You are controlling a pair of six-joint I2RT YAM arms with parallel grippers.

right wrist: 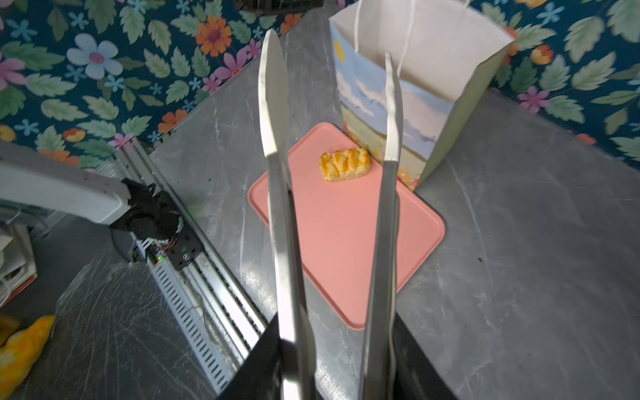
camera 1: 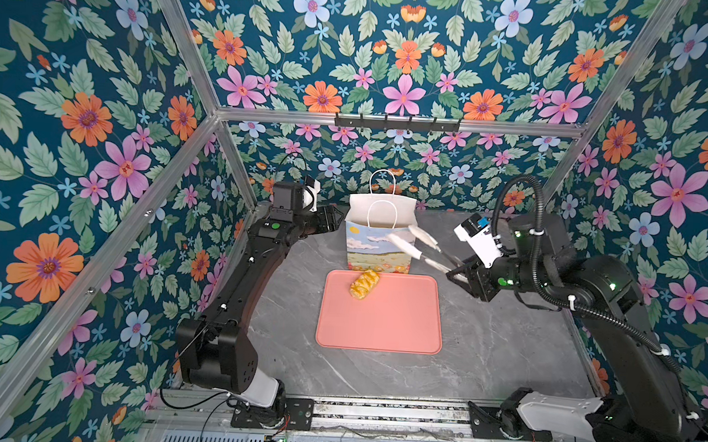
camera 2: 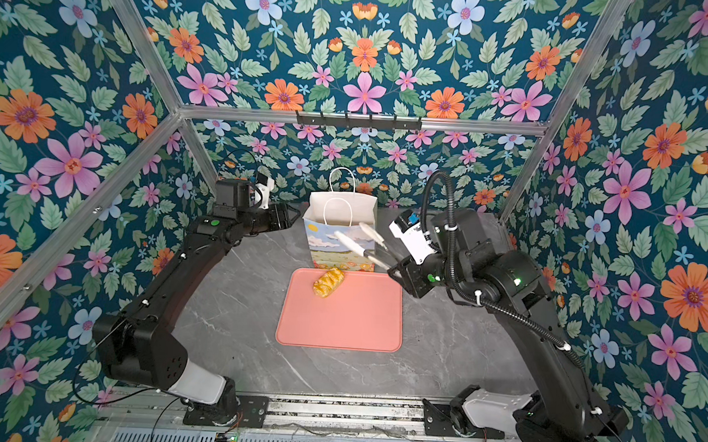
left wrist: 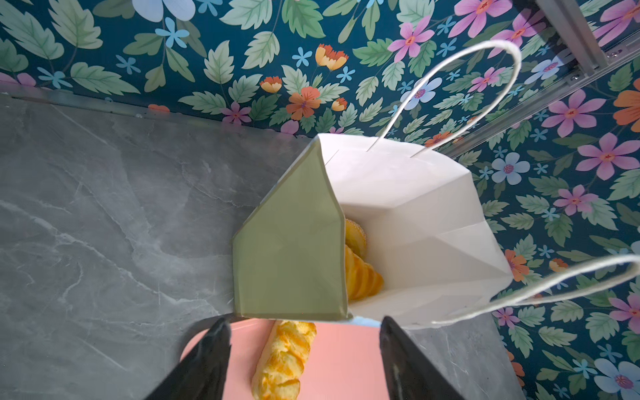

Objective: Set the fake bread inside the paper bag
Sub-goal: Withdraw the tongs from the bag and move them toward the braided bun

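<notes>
Grey marbled stone forms the worktop (camera 1: 482, 362), and on it we see a pink tray (camera 1: 380, 327) lying flat in the middle. The paper bag (camera 1: 363, 251) stands upright at the tray's far edge with its mouth open. Only one piece of fake bread is on the tray, a braided bread (camera 1: 364, 283). It lies near the far left corner, just beside the foot of the bag. In the left wrist view we look down into the bag and find a ridged croissant (left wrist: 362, 277) resting inside. A second pastry (left wrist: 355, 235) lies next to it, partly hidden behind the bag's green side panel. The left end effector (camera 1: 336, 220) hovers at the bag's upper left side, its jaws spread wide with nothing between them. The right end effector (camera 1: 462, 271) grips the handle end of a pair of metal tongs (camera 1: 405, 246) with white tips. The two arms of the tongs stand apart and carry nothing. In both top views we see their tips in front of the bag's upper right corner, raised above the worktop and pointing toward the bag.
</notes>
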